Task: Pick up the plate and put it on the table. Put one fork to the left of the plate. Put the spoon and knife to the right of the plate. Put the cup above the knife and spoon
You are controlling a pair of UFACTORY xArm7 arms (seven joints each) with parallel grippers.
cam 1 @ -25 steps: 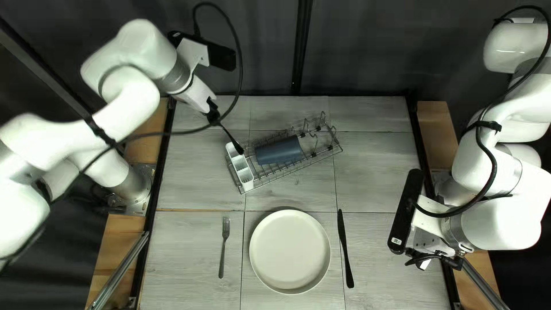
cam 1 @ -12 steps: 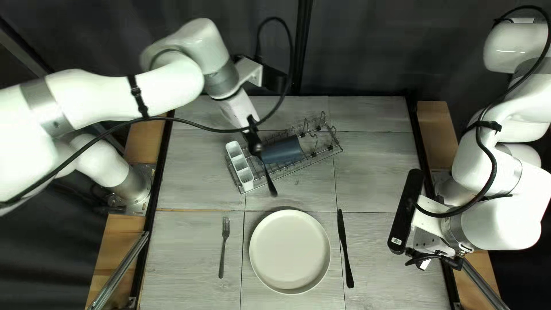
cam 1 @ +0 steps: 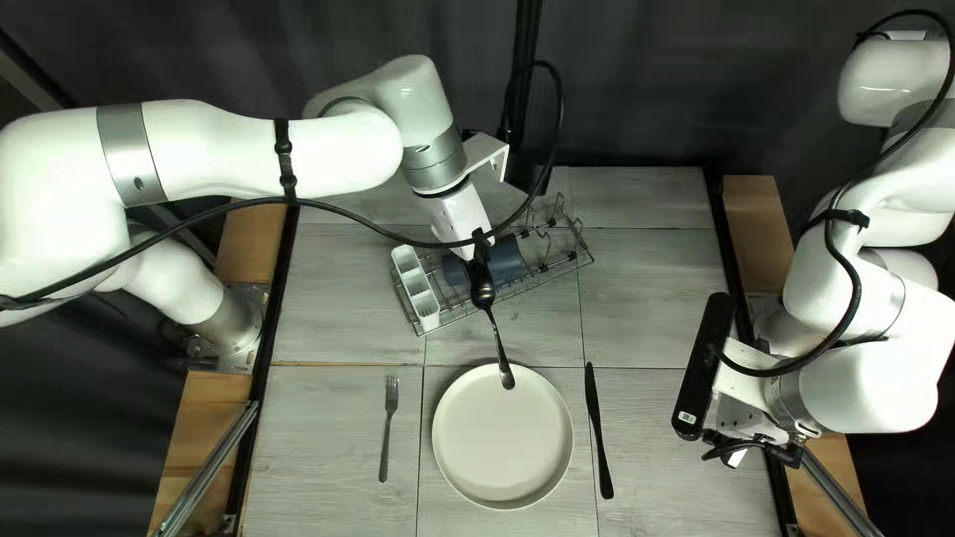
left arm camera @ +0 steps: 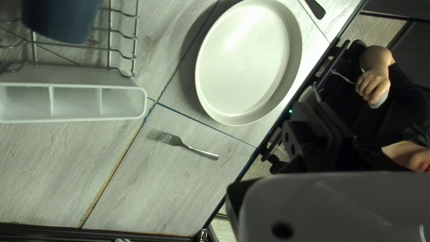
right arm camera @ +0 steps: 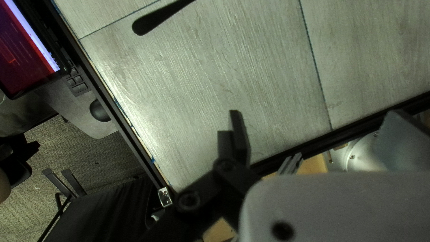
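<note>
A black spoon [cam 1: 496, 339] hangs from my left gripper [cam 1: 480, 253], which is shut on its upper end above the wire rack [cam 1: 556, 250]. The spoon's lower end hovers over the far rim of the cream plate [cam 1: 501, 436]. A silver fork [cam 1: 387, 429] lies left of the plate and a black knife [cam 1: 598, 429] lies right of it. The dark blue cup [cam 1: 509, 257] lies on its side in the rack, partly hidden by the gripper. My right gripper [cam 1: 727, 451] is open at the table's right edge, holding nothing; one finger [right arm camera: 238, 134] shows above the tabletop.
A white cutlery caddy [cam 1: 416, 287] stands at the rack's left end, its compartments bare in the left wrist view [left arm camera: 67, 101]. A person's hand [left arm camera: 373, 84] is beyond the table's near edge. A laptop [right arm camera: 30, 50] sits off the near edge.
My left arm lifted the spoon out of the caddy and swung it right, across the rack, toward the plate. The right arm stayed still.
</note>
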